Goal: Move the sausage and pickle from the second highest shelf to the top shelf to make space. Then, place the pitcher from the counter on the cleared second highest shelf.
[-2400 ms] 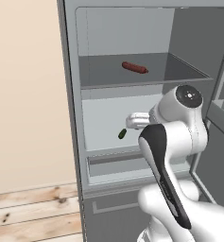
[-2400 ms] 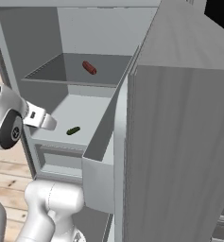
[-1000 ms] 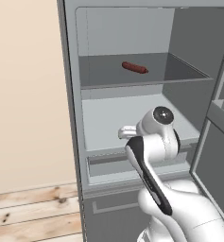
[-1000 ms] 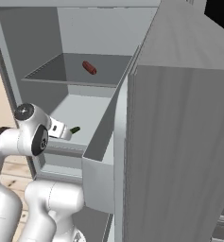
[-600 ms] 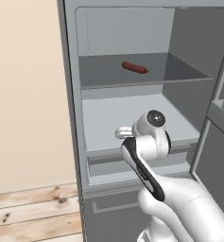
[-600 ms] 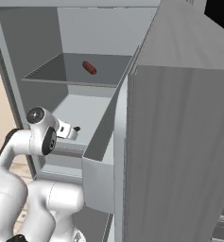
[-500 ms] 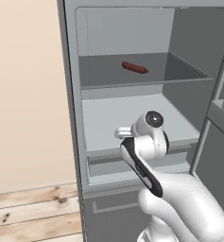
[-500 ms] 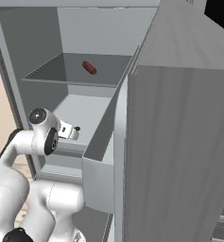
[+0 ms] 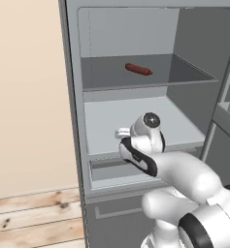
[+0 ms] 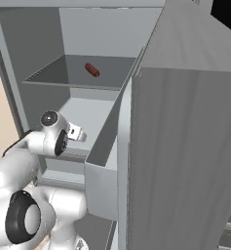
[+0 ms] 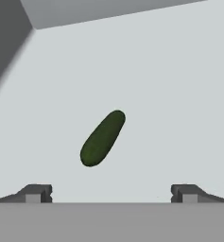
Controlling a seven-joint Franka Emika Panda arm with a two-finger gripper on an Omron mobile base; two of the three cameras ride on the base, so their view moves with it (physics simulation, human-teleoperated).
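Note:
The dark green pickle (image 11: 103,138) lies on the pale second highest shelf (image 11: 179,94), slanted, just ahead of my gripper (image 11: 111,194). The gripper is open, its fingertips (image 11: 38,193) standing wide on either side with nothing between them. In the base views the hand (image 9: 122,132) (image 10: 78,133) hovers low over the front left of that shelf (image 9: 136,114) (image 10: 95,114) and covers the pickle. The red-brown sausage (image 9: 138,69) (image 10: 92,70) rests on the darker top shelf (image 9: 184,72) (image 10: 53,75). The pitcher and the counter are out of view.
The open fridge door (image 10: 185,146) stands close on the right, with its door bins (image 9: 228,116). A drawer (image 9: 111,169) sits under the pale shelf. A beige wall (image 9: 24,97) and a wooden floor (image 9: 29,223) lie to the left.
My arm has swung down and to the left over the pale shelf. The hand now covers the pickle in both base views. The sausage has stayed on the top shelf.

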